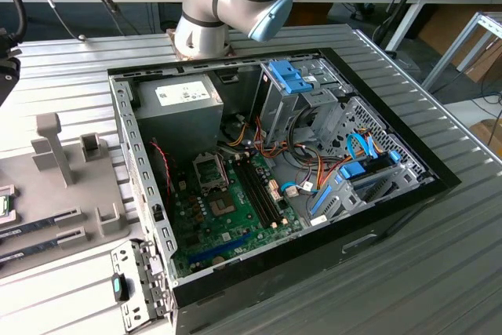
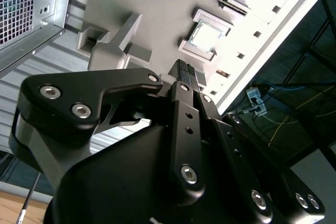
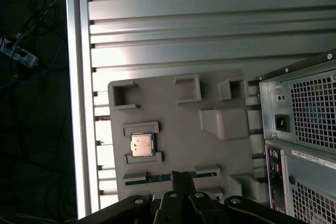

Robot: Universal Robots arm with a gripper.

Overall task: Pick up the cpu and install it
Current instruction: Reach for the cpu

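While the small square silver-topped, green-rimmed cpu (image 3: 142, 144) is sitting in a bracketed pocket of the grey plastic fixture plate (image 3: 178, 127), likely keeping it located for picking, the black hand (image 3: 181, 177) is hovering over the plate, fingers closed, gripping nothing.
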